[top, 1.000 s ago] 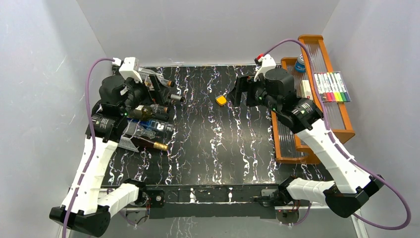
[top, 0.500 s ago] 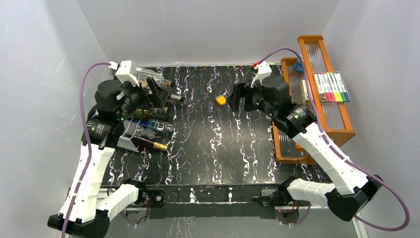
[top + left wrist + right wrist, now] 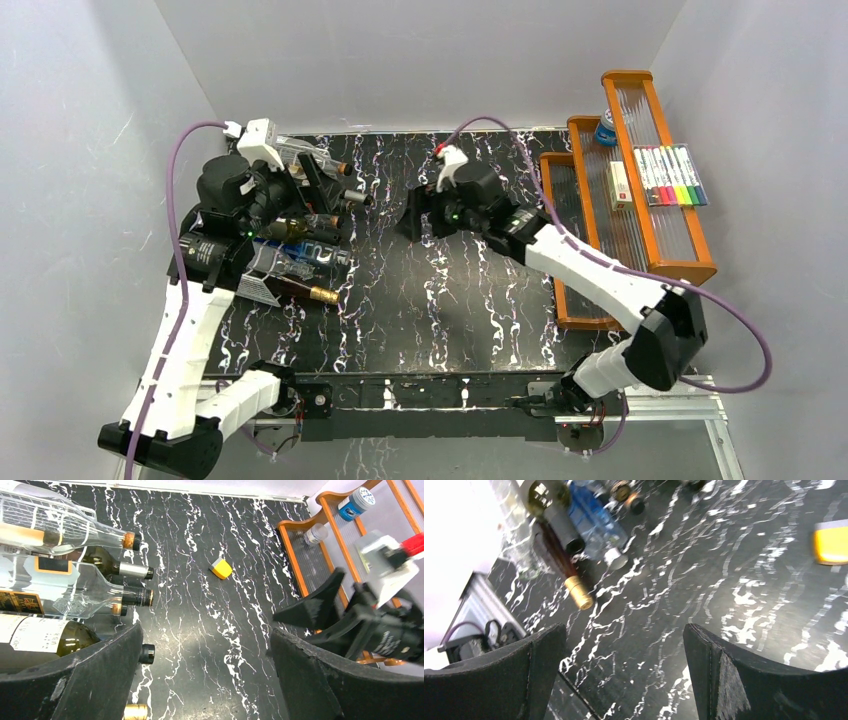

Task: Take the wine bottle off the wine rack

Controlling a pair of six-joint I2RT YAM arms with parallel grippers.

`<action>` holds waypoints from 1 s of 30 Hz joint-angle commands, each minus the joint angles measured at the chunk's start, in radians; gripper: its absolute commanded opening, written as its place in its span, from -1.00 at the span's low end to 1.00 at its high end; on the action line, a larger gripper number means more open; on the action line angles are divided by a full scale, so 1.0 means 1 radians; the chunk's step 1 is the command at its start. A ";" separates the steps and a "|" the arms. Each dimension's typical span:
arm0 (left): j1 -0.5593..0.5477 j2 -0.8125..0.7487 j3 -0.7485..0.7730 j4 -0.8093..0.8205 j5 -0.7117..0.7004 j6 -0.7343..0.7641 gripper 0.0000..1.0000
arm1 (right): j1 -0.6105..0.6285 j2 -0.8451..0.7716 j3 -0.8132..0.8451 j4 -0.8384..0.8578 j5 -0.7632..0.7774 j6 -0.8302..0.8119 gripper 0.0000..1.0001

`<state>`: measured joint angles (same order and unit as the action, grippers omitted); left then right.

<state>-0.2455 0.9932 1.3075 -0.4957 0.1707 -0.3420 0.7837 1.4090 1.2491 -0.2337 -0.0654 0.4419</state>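
The white wire wine rack (image 3: 250,288) stands at the table's left side with several wine bottles (image 3: 300,228) lying in it, necks pointing right. In the left wrist view a green bottle with a white label (image 3: 45,639) lies just left of my left finger, and clear bottles (image 3: 60,587) lie above it. A dark bottle with a gold foil top (image 3: 578,592) is the nearest one. My left gripper (image 3: 205,640) hovers open beside the bottle necks, holding nothing. My right gripper (image 3: 413,215) hangs open over the table's middle, empty, facing the rack.
A small yellow block (image 3: 221,568) lies on the black marbled table (image 3: 440,300) behind the right gripper. An orange tiered shelf (image 3: 680,265) with markers (image 3: 672,175) and small jars fills the right side. White walls close in all round.
My right arm has swung left from the orange shelf to the middle of the table, covering the yellow block in the top view. The left gripper has barely shifted over the rack.
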 commanded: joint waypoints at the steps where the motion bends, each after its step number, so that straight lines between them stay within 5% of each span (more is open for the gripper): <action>1: -0.002 -0.043 0.051 -0.018 -0.042 0.003 0.97 | 0.051 0.058 0.006 0.149 -0.061 0.018 0.96; 25: -0.002 0.009 0.047 -0.025 -0.130 -0.057 0.97 | 0.212 0.520 0.094 0.406 -0.213 -0.005 0.96; 30: -0.003 0.011 0.122 -0.117 -0.199 0.022 0.97 | 0.247 0.587 0.140 0.442 -0.225 0.000 0.96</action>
<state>-0.2455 1.0252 1.3449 -0.5564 0.0242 -0.3779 1.0111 1.9980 1.3449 0.1173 -0.2687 0.4438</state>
